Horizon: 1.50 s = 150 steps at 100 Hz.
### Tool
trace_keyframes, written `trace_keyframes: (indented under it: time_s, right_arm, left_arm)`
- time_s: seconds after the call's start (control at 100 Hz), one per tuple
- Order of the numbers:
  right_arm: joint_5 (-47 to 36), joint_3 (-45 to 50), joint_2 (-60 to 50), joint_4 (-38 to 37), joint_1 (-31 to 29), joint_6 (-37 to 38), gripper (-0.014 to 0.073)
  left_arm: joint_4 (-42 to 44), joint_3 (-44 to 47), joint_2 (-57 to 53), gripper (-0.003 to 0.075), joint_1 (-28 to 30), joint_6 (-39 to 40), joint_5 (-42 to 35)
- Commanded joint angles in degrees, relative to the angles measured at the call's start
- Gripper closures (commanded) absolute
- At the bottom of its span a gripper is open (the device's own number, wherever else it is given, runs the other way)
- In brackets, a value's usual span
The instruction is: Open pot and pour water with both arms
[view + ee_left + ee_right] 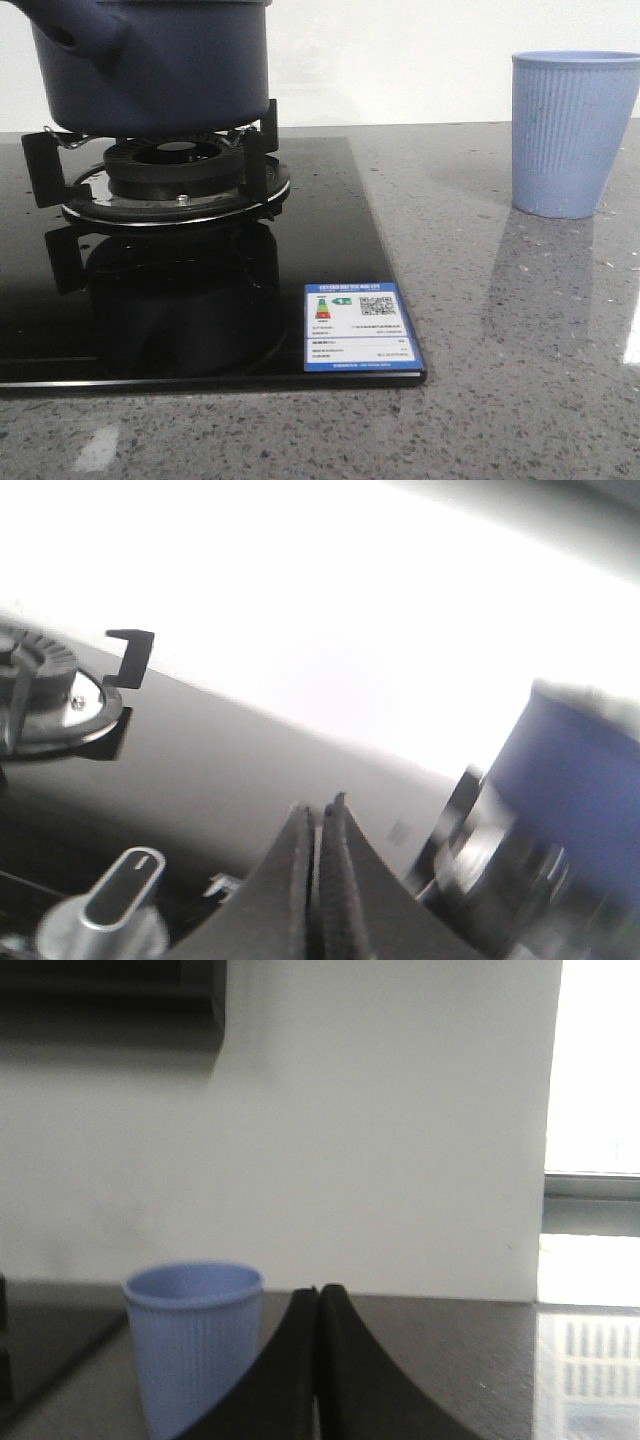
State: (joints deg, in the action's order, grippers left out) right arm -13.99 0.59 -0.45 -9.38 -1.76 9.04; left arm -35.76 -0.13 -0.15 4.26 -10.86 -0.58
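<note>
While the pot [150, 65] sits on the burner [175, 175], top out of view, both grippers, left [320, 815] and right [318, 1300], are pressed closed, empty; cup [572, 130] stands apart, nothing visibly poured yet

Hob, cup and counter

A black glass hob [330, 250] fills the left of the front view, its burner [175, 170] ringed by black pan supports [255, 165]. An energy label [360, 327] sits at the hob's lower right corner. A light blue ribbed cup [570, 130] stands upper right on the grey speckled counter [520, 380]. A silver knob [115, 905] shows lower left in the left wrist view
</note>
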Motion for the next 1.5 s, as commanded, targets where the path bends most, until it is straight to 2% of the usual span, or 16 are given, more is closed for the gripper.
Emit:
trace_keyframes:
  time_s: [0.0,0.11,0.15,0.24,0.31,0.51,0.62,0.74,0.83,0.89,0.95,1.07,1.17,1.28,1.35,1.49]
  right_arm:
    - [-7.2,1.3,-0.7,4.5,-0.4,5.2,0.0662]
    - [-3.2,0.2,-0.7,11.5,-0.4,7.8,0.0662]
    - [-1.7,-0.6,-0.7,12.8,-0.4,7.8,0.0662]
    - [0.2,-3.7,-0.7,13.4,-0.4,7.8,0.0662]
    - [5.3,-7.2,-0.2,13.4,-0.4,7.8,0.0662]
    - [24.9,-19.3,8.7,13.5,-0.4,7.8,0.0662]
    - [38.4,-27.3,15.8,17.7,-0.4,7.8,0.0662]
    - [48.3,-34.0,21.2,23.0,1.3,7.7,0.0664]
    - [52.9,-37.8,23.7,26.6,3.6,7.0,0.0669]
    - [54.6,-39.4,24.9,29.4,5.6,6.2,0.0669]
    - [55.2,-40.6,25.9,32.4,7.8,4.6,0.0669]
    - [55.0,-41.2,26.7,41.6,11.5,0.6,0.0669]
    - [53.6,-41.2,26.7,47.6,14.1,-3.5,0.0669]
    - [51.1,-41.2,26.7,50.3,16.0,-9.0,0.0669]
    - [49.3,-41.2,26.7,50.7,16.7,-12.1,0.0669]
    - [44.9,-41.2,26.7,50.8,17.0,-20.4,0.0669]
  left_arm:
    - [-10.9,0.7,-1.4,0.0740,0.1,0.4,-5.1]
    - [-23.5,0.0,-1.4,0.0740,0.1,0.4,-3.2]
    - [-25.2,-0.7,-1.4,0.0740,0.1,0.4,-1.5]
    - [-23.7,-3.2,-1.4,0.0740,0.1,-0.4,2.9]
    - [-20.4,-6.2,-1.2,0.0740,0.1,-2.5,7.4]
    - [-12.4,-17.4,7.5,0.0740,-0.1,-8.7,20.6]
    - [-11.9,-24.2,16.4,0.0739,-0.8,-13.4,24.8]
    - [-13.5,-31.8,24.3,0.0739,-4.5,-19.9,29.2]
    - [-14.3,-37.2,28.6,0.0739,-9.1,-21.5,33.5]
    - [-15.3,-40.4,31.3,0.0738,-12.2,-22.6,37.2]
    - [-18.9,-43.7,34.0,0.0738,-14.9,-27.0,40.9]
    - [-33.3,-49.4,38.7,0.0738,-19.6,-37.5,46.6]
    - [-44.3,-53.3,42.5,0.0738,-20.9,-45.8,53.6]
    - [-53.3,-56.9,47.2,0.0738,-20.6,-51.7,63.0]
    - [-55.6,-59.1,50.3,0.0738,-20.5,-53.2,67.2]
    - [-53.6,-61.3,54.1,0.0739,-20.5,-57.1,65.0]
